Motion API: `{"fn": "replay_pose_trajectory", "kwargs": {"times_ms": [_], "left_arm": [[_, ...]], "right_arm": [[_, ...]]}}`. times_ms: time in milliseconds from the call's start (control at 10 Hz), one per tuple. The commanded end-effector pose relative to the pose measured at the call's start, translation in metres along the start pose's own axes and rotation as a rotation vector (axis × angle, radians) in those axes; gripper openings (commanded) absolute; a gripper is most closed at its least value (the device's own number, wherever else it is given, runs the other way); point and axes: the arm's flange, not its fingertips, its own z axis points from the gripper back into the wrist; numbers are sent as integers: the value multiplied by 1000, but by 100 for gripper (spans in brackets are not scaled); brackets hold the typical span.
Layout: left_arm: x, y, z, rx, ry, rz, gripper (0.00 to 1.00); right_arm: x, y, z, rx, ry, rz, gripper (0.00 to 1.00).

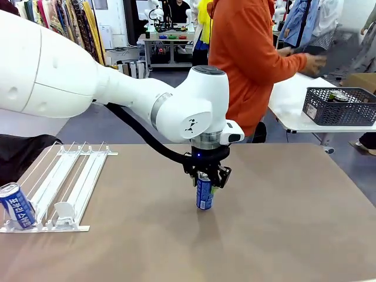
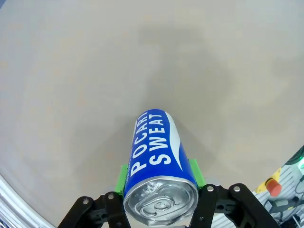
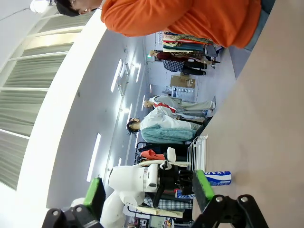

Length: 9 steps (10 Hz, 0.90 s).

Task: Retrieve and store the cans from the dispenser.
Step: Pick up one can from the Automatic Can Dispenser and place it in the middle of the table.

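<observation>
My left gripper [image 1: 207,176] is shut on a blue can [image 1: 204,195] with white lettering, held upright near the middle of the brown table [image 1: 282,223]. The can's base is at or just above the surface. In the left wrist view the can [image 2: 156,156] sits between the green pads [image 2: 122,175], silver top towards the camera. The white dispenser [image 1: 70,176] lies at the table's left, with a second blue can [image 1: 16,205] leaning at its front lip. My right gripper [image 3: 149,190] is open, with nothing between its green pads [image 3: 95,190].
A person in an orange top [image 1: 252,59] stands at the far side, turned towards a white side table [image 1: 288,103]. On that side table, at the right, is a dark woven basket [image 1: 341,108] holding a can [image 1: 338,96].
</observation>
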Motion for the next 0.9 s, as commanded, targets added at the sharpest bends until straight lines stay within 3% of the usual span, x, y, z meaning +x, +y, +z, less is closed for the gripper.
{"fn": "replay_pose_trajectory", "kwargs": {"times_ms": [0,100,200,500,800], "left_arm": [[-1,-1,6,24,-13,-21,0],[-3,-2,6,25,-14,-27,38],[-4,-3,5,33,-10,-41,98],[-8,2,20,34,-51,-40,100],[-50,42,111,-53,-191,-20,100]], "right_arm": [[-1,5,1,1,7,-13,100],[-1,5,1,1,7,-13,100],[-1,5,1,1,7,-13,100],[-1,5,1,1,7,-13,100],[-1,5,1,1,7,-13,100]]}}
